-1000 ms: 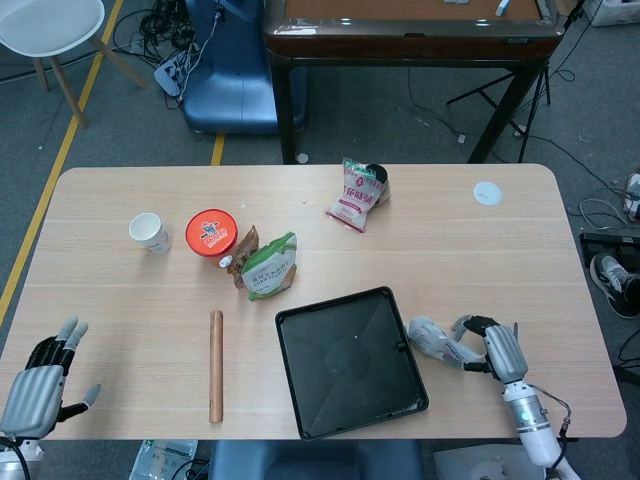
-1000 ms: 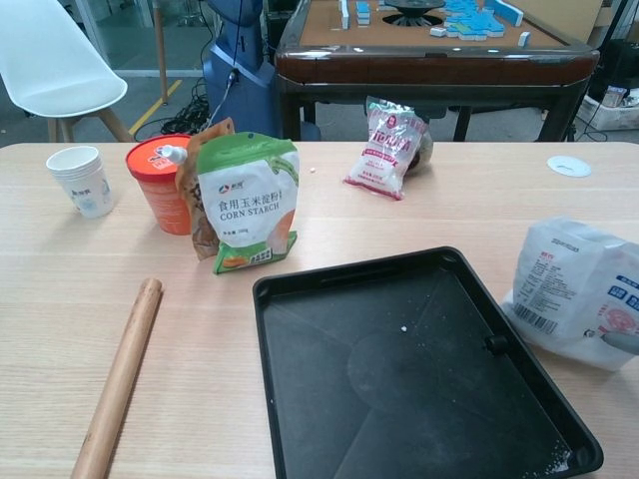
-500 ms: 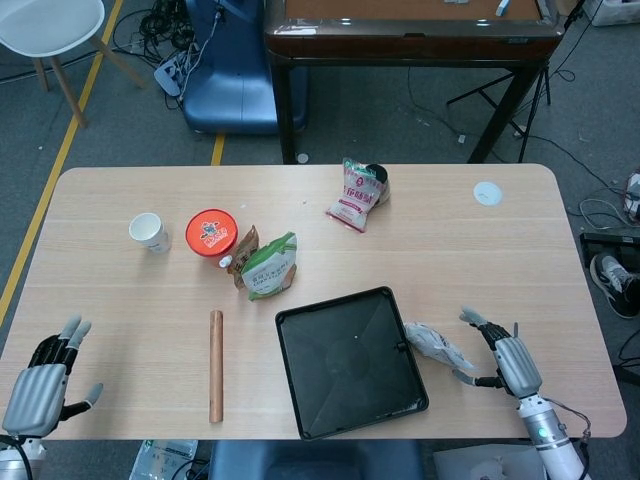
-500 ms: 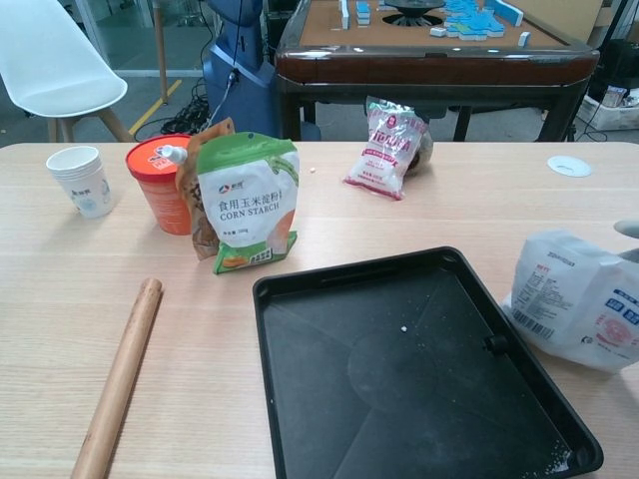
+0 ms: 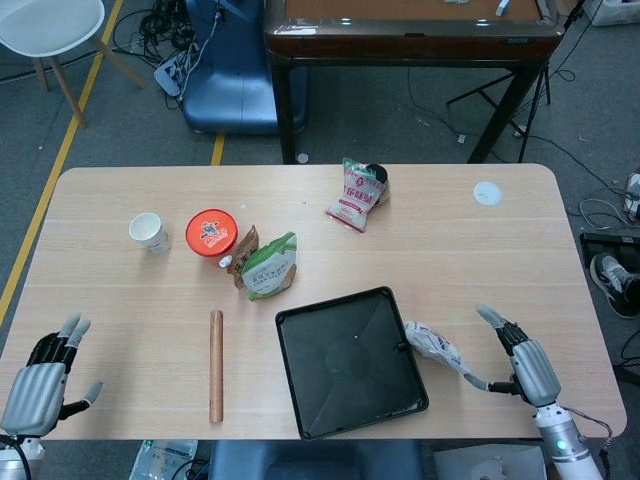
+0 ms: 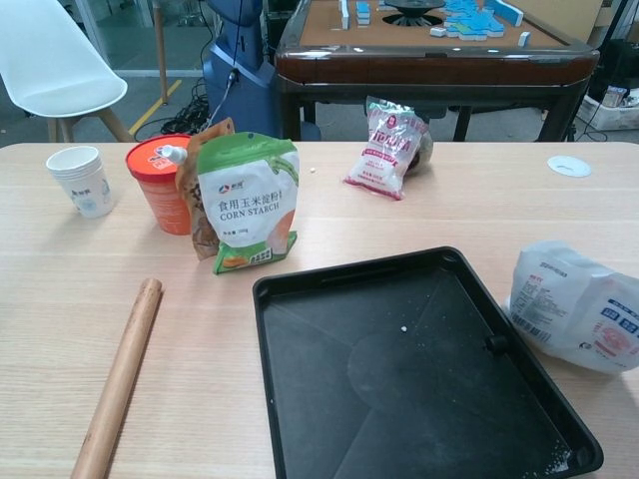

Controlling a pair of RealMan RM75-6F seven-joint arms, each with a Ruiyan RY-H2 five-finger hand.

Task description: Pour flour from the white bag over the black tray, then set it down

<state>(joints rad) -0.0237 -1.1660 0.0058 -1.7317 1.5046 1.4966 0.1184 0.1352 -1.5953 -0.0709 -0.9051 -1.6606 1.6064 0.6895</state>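
Head view:
- The white bag [image 5: 438, 349] stands on edge on the worktop [image 5: 460, 250], touching the right edge of the black tray [image 5: 349, 361].
- The right hand [image 5: 527, 363] is raised near the worktop's right front corner, beside the bag. Its fingers [image 5: 497, 323] are spread wide and hold nothing; whether the thumb tip touches the bag cannot be told.
- The left hand [image 5: 38, 385] sits at the left front corner, fingers apart, holding nothing.
- A rolling pin [image 5: 215, 365] lies left of the tray, well apart from it.
- A green pouch [image 5: 269, 265], a red tub [image 5: 211, 231] and a paper cup [image 5: 149, 231] stand behind the tray to the left.
- A pink packet [image 5: 353, 195] lies near the far edge.

Chest view:
- The bag [image 6: 579, 307] stands on edge just right of the tray [image 6: 419, 379], label side facing the camera.
- White specks dot the tray floor.
- The pouch [image 6: 247, 200] stands upright, labelled corn starch, with the tub [image 6: 160, 185] touching or just behind it.
- Neither hand shows here.
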